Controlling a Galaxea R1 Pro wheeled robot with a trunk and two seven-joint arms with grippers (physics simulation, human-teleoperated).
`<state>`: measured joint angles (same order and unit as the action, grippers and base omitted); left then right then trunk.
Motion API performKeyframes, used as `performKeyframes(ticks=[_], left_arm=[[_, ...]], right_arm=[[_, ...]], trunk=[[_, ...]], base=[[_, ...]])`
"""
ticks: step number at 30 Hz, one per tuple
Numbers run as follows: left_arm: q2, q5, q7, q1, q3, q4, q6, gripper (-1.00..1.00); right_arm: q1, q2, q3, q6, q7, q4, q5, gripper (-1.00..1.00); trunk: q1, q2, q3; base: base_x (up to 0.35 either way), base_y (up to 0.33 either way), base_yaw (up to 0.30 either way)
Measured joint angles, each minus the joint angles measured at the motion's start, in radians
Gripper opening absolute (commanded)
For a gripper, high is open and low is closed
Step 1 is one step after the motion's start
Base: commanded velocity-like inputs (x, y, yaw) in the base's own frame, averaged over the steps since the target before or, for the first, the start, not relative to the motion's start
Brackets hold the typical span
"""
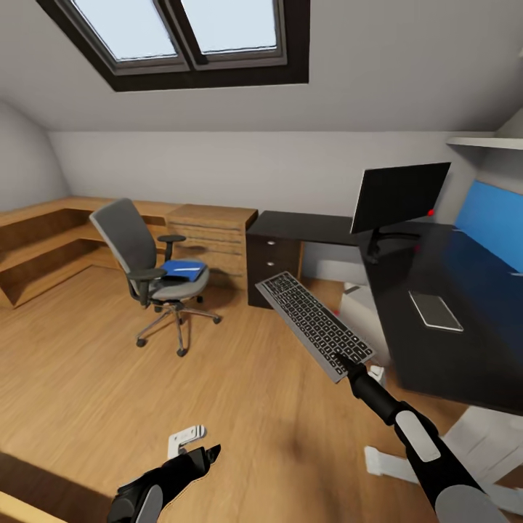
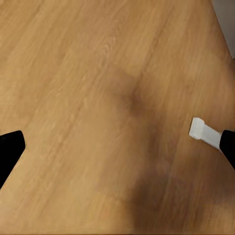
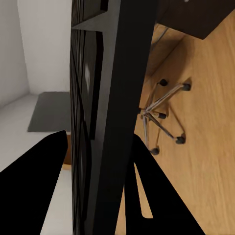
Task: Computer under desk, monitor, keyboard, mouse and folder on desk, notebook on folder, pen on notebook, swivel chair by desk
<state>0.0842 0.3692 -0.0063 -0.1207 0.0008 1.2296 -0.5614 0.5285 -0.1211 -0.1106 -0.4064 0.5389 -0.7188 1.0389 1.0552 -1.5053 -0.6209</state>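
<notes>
1. Sloped white ceiling with a skylight (image 1: 192, 33) tops a room floored in warm wooden planks (image 1: 87, 378).
2. Glossy black L-shaped counter (image 1: 465, 305) carries the monitor (image 1: 399, 196) and a thin grey notebook (image 1: 434, 311).
3. Grey swivel chair (image 1: 149, 272) on a chrome star base stands well apart from the counter, the blue folder (image 1: 181, 270) flat on its seat.
4. Right arm reaches forward, its pincer (image 1: 347, 367) pinching one end of the slim keyboard (image 1: 316, 325), raised and tilted above the floor beside the counter.
5. Left pincer (image 1: 207, 456) hangs low over the floor, fingers spread.
</notes>
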Motion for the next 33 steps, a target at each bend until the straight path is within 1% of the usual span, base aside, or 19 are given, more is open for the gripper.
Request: performKeyframes(ticks=[3,6,9,16,26,33], left_arm=[[0.000,0.000,0.000,0.000,0.000,0.000,0.000,1.00],[0.000,0.000,0.001,0.000,0.000,-0.002,0.000,1.00],[0.001,0.000,0.001,0.000,-0.002,-0.020,0.000,1.00],[0.000,-0.001,0.001,0.000,-0.003,-0.028,-0.001,1.00],[0.000,-0.001,0.001,0.000,-0.003,-0.028,-0.001,1.00],[0.000,-0.001,0.001,0.000,-0.003,-0.028,0.000,1.00]], right_arm=[[-0.001,0.000,0.004,0.002,0.003,0.002,0.001,-1.00],[0.000,0.000,0.004,0.002,0.003,0.001,0.001,-1.00],[0.000,0.000,0.005,0.001,0.003,0.001,0.002,-1.00],[-0.001,0.001,0.005,0.002,0.003,0.001,0.002,-1.00],[-0.001,0.001,0.006,0.003,0.003,0.001,0.001,-1.00],[-0.001,0.000,0.006,0.004,0.003,0.002,-0.001,-1.00]], trunk=[[0.000,0.000,0.000],[0.000,0.000,0.002],[0.000,0.000,0.005],[0.000,0.000,0.013],[0.000,0.000,0.026],[0.000,0.000,0.030]], base=[[0.243,0.247,-0.020],[0.243,0.247,-0.175],[0.084,0.071,-0.193],[0.083,0.038,-0.192],[0.266,0.147,-0.169],[0.298,0.159,-0.032]])
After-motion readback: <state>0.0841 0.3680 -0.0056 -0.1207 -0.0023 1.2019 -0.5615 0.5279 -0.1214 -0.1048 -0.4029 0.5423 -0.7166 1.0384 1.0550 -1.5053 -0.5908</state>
